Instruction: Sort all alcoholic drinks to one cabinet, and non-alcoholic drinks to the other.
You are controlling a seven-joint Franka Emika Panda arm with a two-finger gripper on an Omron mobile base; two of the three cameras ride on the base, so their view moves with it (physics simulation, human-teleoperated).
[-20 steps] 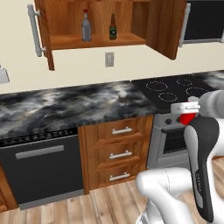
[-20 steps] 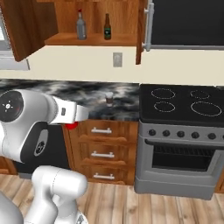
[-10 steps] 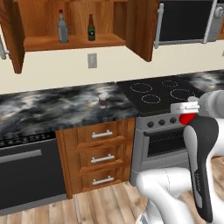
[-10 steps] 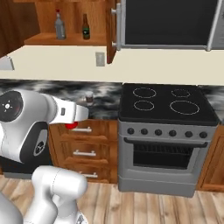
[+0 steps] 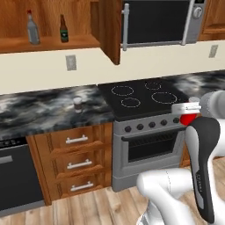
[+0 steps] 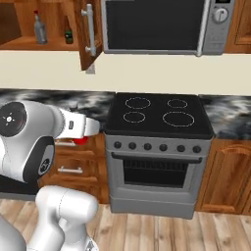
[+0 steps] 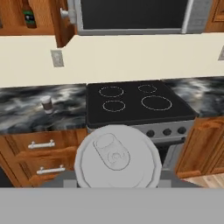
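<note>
While the tool [image 7: 116, 183] carried the small red can [image 5: 189, 117] clamped between its jaws, the can's grey top with its pull tab sat right against the hand camera, and its red body showed just under the white wrist in both base views. Ahead of the tool and below it lay the black stove [image 7: 135, 105], with the microwave [image 7: 131, 15] above. Off to the tool's left, on the marbled desk [image 5: 39, 112], stood the dark brown cup [image 5: 78, 104] with its pale lid, well apart from the can. Higher and farther left, the open wall cabinet [image 5: 107, 30] held the grey glass bottle [image 5: 32, 28] and the beer bottle [image 5: 64, 29] side by side on its shelf, so the alcoholic half of the sorting looked done. The step in hand seemed to be the transport of the can toward the other cabinet, likely on the tool's right past the microwave. The next move would call for bringing the tool before that cabinet, raising the can level with its shelf, and setting it down upright before letting go; the cup would then remain to be fetched.
</note>
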